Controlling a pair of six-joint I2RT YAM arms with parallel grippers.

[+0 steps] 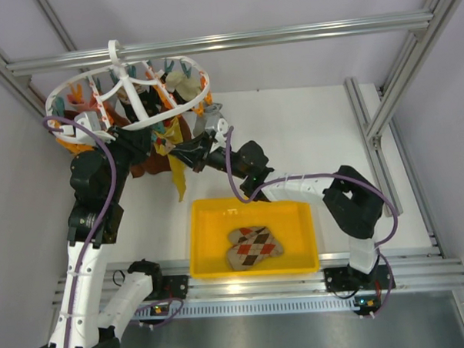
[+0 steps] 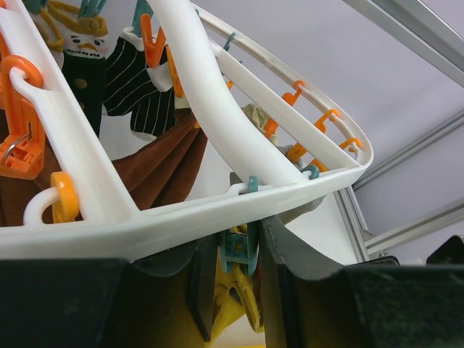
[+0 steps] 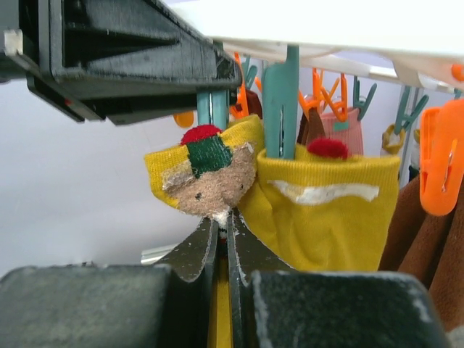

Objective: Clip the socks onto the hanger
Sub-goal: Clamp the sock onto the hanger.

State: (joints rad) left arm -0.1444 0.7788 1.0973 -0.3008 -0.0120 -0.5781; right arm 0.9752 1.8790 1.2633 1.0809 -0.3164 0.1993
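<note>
The round white hanger (image 1: 128, 94) hangs at the back left, carrying orange and teal clips. My left gripper (image 2: 239, 243) is under its rim (image 2: 181, 217), jaws shut on a teal clip (image 2: 241, 250) with mustard-yellow sock fabric (image 2: 246, 304) at the clip's mouth. My right gripper (image 3: 225, 225) is shut on that yellow sock (image 3: 206, 170), just under its bear patch, holding the cuff up at the clip. A second yellow sock (image 3: 322, 210) hangs clipped beside it. In the top view the held sock (image 1: 177, 180) dangles below both grippers. Two argyle socks (image 1: 253, 246) lie in the tray.
The yellow tray (image 1: 200, 245) stands at the near middle of the table. Rust-brown socks (image 2: 159, 170) and a black striped one (image 2: 134, 87) hang on the hanger, with orange clips (image 3: 444, 156) close by. An aluminium frame post (image 1: 383, 106) stands to the right.
</note>
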